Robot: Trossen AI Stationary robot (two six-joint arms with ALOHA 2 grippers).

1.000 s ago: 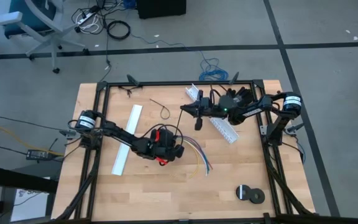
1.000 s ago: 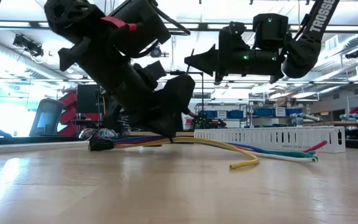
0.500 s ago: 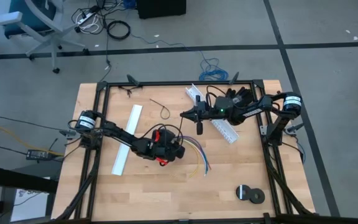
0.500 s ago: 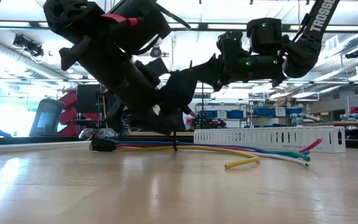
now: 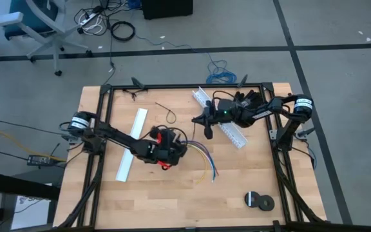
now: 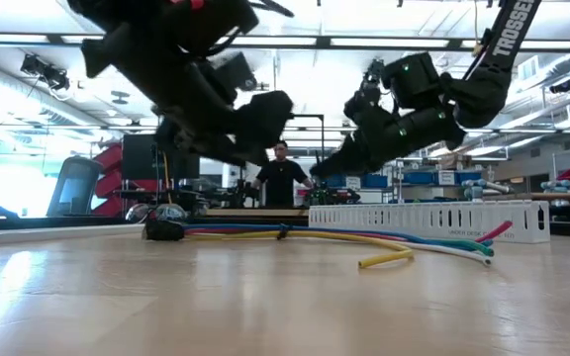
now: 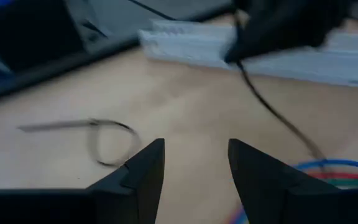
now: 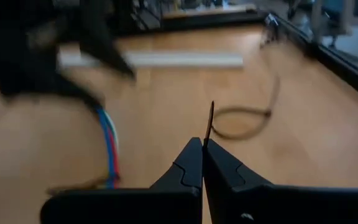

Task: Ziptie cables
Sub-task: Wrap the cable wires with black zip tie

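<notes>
The cables lie flat on the table as a loose bundle of yellow, blue and purple wires, with their small dark end toward the left. A thin black ziptie runs from the bundle up to my right gripper, which is shut on it. My left gripper hangs open above the bundle with nothing between its fingers. A second, looped ziptie lies loose on the table farther back. My right gripper pinches the black ziptie's free end between its two shut fingertips. The fingers slant down from the table's right. Below the gripper, the strip runs down to the cables on the table.
A white slotted channel lies slantwise under my right arm, and a white strip under my left arm. A black tape roll sits at the near right. A black frame borders the table. A person stands beyond it.
My left gripper has let go of the cables and risen clear of them; the bundle lies on the table. My right gripper has tipped downward and sunk toward the cables, still shut on the ziptie.
</notes>
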